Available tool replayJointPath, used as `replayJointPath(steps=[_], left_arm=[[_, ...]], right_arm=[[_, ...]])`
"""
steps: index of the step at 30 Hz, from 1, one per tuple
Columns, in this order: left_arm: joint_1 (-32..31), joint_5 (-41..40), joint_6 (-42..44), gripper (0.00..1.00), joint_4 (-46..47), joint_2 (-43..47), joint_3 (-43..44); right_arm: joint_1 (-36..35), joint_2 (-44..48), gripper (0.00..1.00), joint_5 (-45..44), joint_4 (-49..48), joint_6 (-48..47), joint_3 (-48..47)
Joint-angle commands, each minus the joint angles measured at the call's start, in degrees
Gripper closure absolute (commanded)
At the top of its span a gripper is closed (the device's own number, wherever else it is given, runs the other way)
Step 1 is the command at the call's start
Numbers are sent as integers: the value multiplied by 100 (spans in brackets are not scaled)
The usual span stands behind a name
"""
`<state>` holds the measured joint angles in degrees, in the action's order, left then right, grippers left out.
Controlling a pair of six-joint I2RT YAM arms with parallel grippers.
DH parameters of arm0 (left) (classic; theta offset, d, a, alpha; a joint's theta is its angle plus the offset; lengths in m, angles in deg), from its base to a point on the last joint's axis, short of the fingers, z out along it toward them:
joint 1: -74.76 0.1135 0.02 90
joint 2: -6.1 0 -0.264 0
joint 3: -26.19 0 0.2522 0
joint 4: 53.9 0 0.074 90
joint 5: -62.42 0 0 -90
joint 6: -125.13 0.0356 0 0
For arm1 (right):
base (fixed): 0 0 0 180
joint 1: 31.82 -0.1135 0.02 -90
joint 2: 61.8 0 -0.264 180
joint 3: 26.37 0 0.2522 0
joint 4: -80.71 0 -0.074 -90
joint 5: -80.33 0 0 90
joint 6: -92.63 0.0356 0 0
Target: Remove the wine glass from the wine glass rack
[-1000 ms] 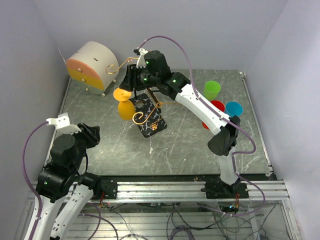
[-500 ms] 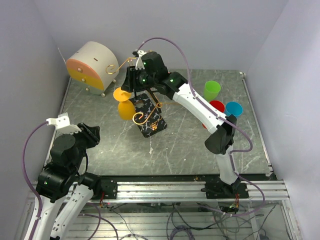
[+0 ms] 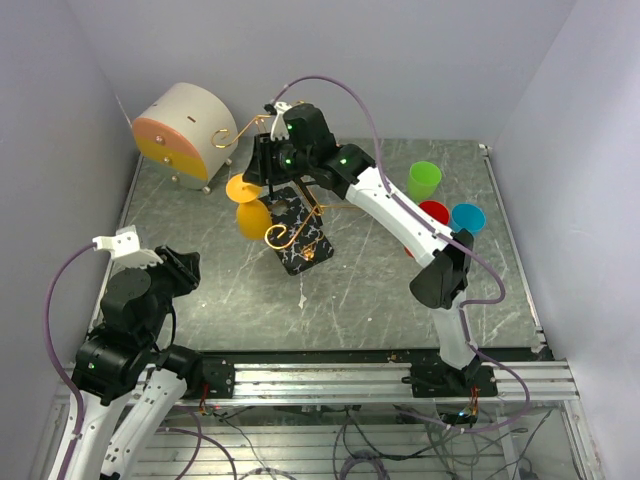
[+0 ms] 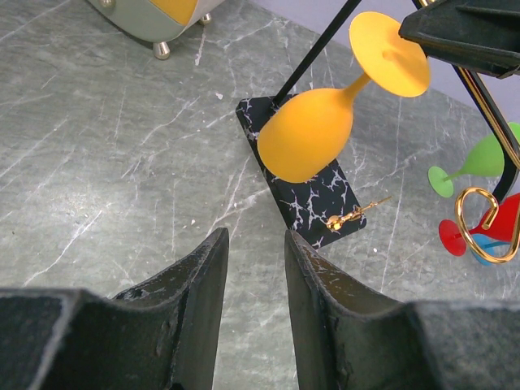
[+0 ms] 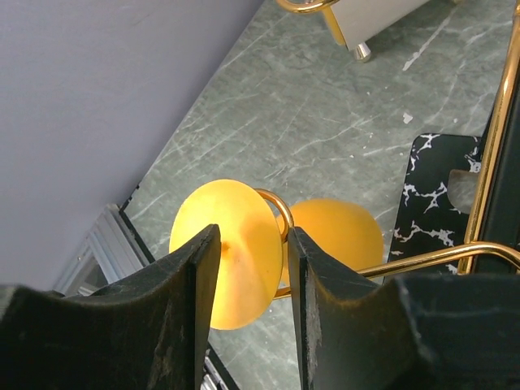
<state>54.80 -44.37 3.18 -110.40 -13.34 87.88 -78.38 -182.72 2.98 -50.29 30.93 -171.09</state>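
Starting nearest the arm bases: the left gripper [image 4: 253, 252] sits well short of the wine glass rack [image 3: 312, 243], on its near-left side. Its jaws are spread with nothing between them, and it's aimed at the rack, so I'd guess it's just parked out of the way and watching.

Next out is the rack itself, with its black marble base flat on the table [image 3: 400, 300]. The orange wine glass [image 4: 313, 134] is not off yet. It hangs upside down off the rack's left side, bowl down and tilted just above the base, with the foot caught up in a gold wire arm. That's how these racks hold a glass: the stem sits between the wires and the foot rides on top. So my read is that it has to slide out along the arm rather than get yanked straight off.

The right gripper [image 5: 252, 244] reaches in past the rack's post from the right, with one finger on each side of the glass foot. That looks like lining up a pinch on the foot. I honestly can't tell whether the pads are pressing on it or just flanking it.

Off to the rack's right, well apart, stand a green glass [image 3: 424, 180], a red glass [image 3: 433, 212] and a blue glass [image 3: 468, 217]. Beyond the rack on the far left is the round drawer box [image 3: 185, 130], which isn't involved.
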Motion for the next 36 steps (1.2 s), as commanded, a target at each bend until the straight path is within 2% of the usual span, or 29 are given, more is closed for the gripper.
replayJointPath(steps=[1, 3, 8, 10, 17, 28, 31, 34, 36], left_arm=[[19, -113, -5, 55, 99, 33, -29], [19, -113, -5, 55, 99, 37, -31], [20, -114, -4, 55, 100, 29, -28], [20, -118, -4, 55, 91, 26, -30], [19, -130, -5, 55, 91, 28, -34], [19, -131, -5, 55, 91, 29, -29], [19, -139, -5, 55, 91, 25, -32], [19, -133, -5, 55, 91, 23, -30], [19, -131, -6, 55, 91, 22, -29]], right_arm=[[14, 228, 62, 175, -175, 38, 145], [12, 260, 65, 198, -226, 56, 193], [12, 275, 79, 295, -287, 77, 221], [9, 287, 82, 319, -311, 80, 240], [15, 389, 83, 321, -344, 80, 289], [-1, 299, 77, 547, -447, 136, 345], [-8, 323, 82, 544, -480, 141, 363], [-7, 371, 92, 561, -526, 143, 395], [-3, 357, 94, 602, -523, 148, 363]])
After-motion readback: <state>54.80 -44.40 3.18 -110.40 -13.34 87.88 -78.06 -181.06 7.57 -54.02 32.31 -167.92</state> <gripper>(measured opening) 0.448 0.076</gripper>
